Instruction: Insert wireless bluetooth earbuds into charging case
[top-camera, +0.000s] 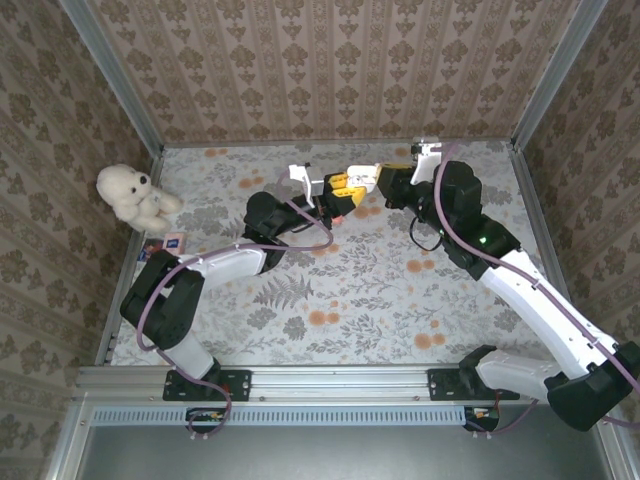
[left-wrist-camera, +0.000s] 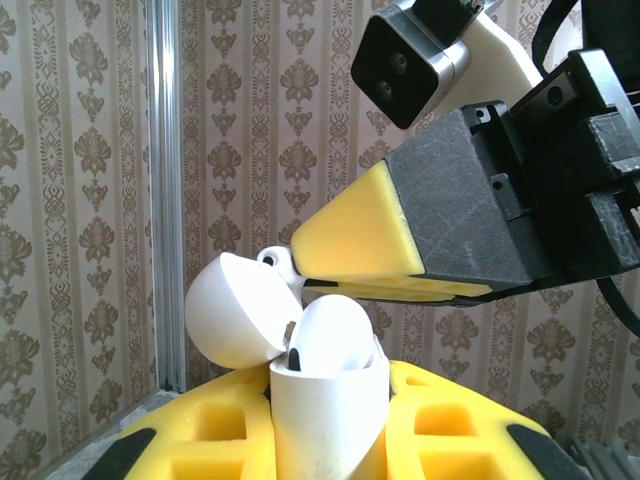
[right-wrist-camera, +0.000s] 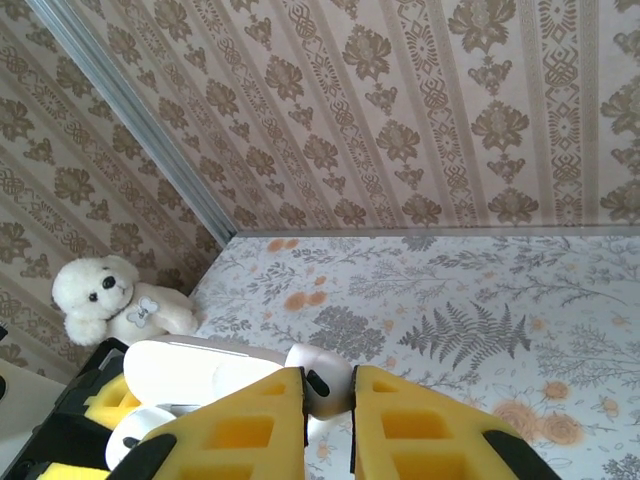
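Charging case (left-wrist-camera: 330, 420), white and upright, is clamped between the fingers of the left pincer (top-camera: 338, 193). Above it, the right pincer (right-wrist-camera: 328, 378) is pinched tight on what looks like a white earbud (right-wrist-camera: 318, 392), held at its tips just over the case's open mouth, beside the swung-back lid (left-wrist-camera: 235, 310). I judge insertion under way but unfinished: this bud is not yet let go, I cannot tell whether the rounded white shape in the mouth is a seated bud, and the lid is not yet closed.

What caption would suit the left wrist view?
Left gripper grips the open white charging case upright; right gripper holds a white earbud just above it.
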